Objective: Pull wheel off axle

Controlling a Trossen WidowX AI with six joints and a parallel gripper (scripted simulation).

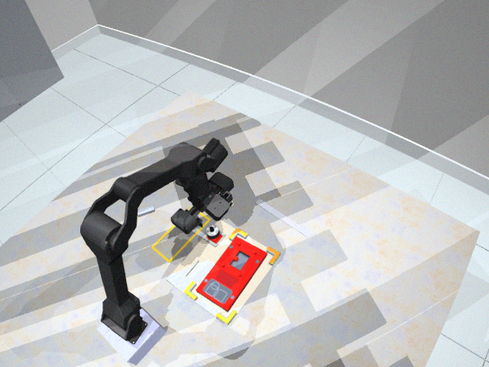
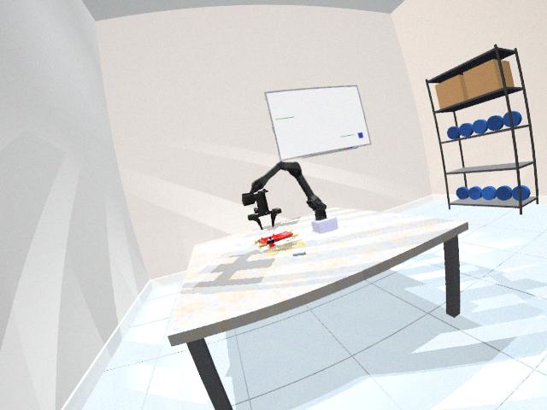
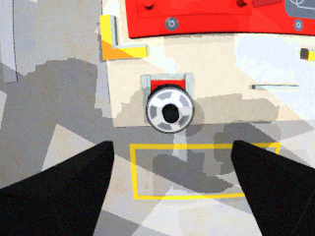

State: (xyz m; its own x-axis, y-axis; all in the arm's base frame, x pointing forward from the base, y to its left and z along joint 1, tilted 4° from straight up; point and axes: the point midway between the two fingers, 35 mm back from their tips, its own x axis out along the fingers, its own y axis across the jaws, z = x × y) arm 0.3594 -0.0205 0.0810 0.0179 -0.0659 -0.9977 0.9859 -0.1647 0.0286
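Observation:
The wheel [image 1: 213,233] [image 3: 157,109] is pale with grey segments and a dark rim. It sits around the black upright axle [image 3: 170,113] over a small red block in a pale holder. The marked area [image 1: 160,254] [image 3: 172,199] is a yellow rectangle outline on the table beside the board, with no object inside it. My gripper [image 2: 267,227] [image 3: 173,149] is open and empty. It hangs above the table, higher than the wheel. In the wrist view the wheel lies ahead of the gap between the fingertips, and the outline shows partly behind the right finger.
A red panel [image 1: 231,272] [image 3: 221,22] lies on the pale board [image 1: 252,290] between yellow and orange corner brackets. A thin pale strip [image 1: 192,267] [image 3: 276,87] is on the table beside the board. A small grey bar [image 1: 146,210] [image 2: 298,254] lies on the table beyond the outline.

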